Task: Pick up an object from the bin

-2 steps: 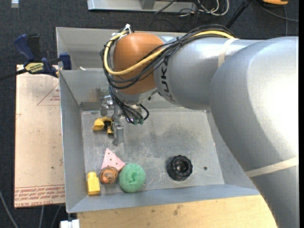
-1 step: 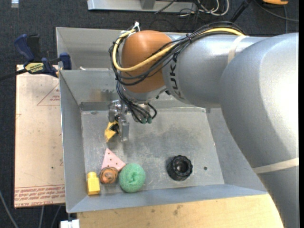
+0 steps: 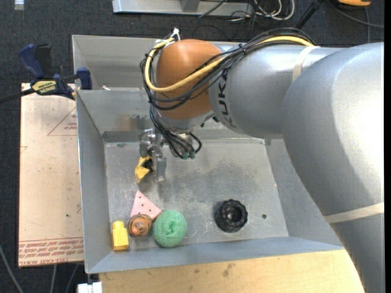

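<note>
My gripper [image 3: 156,162] hangs low over the left part of the bin, under the orange wrist cover. A small yellow piece [image 3: 142,172] with a dark bit on top lies right against the gripper's left side; whether it is gripped is hidden. Below it, a flat pink triangle [image 3: 145,205] rests on the bin floor.
Along the front wall lie a yellow block [image 3: 120,235], a brown round thing [image 3: 140,225] and a green spongy ball [image 3: 170,227]. A black round cap [image 3: 231,215] sits to the right. The arm's bulk covers the bin's right and back.
</note>
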Available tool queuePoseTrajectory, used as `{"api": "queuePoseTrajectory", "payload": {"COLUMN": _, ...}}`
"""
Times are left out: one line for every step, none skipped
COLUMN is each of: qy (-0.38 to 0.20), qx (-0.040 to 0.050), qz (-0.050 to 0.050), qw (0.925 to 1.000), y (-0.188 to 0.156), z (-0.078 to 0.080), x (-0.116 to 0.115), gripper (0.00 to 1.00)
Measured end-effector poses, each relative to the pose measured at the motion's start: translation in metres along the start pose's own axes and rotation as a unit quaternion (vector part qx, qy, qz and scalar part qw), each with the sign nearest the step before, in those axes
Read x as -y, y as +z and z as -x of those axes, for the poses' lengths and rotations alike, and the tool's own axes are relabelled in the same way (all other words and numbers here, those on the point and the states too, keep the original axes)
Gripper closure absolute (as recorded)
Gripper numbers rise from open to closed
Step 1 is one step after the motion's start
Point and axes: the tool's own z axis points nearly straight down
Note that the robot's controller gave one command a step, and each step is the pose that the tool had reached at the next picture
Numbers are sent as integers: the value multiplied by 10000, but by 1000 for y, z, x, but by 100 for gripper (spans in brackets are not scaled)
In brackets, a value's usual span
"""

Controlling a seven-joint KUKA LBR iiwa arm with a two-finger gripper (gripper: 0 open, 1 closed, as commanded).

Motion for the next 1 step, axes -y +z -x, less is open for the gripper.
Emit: {"api": "queuePoseTrajectory", "payload": {"qy": -132, "qx": 8, "qz": -2, "qw": 9999, "y": -109, "z": -17, "x": 5, "gripper": 100}}
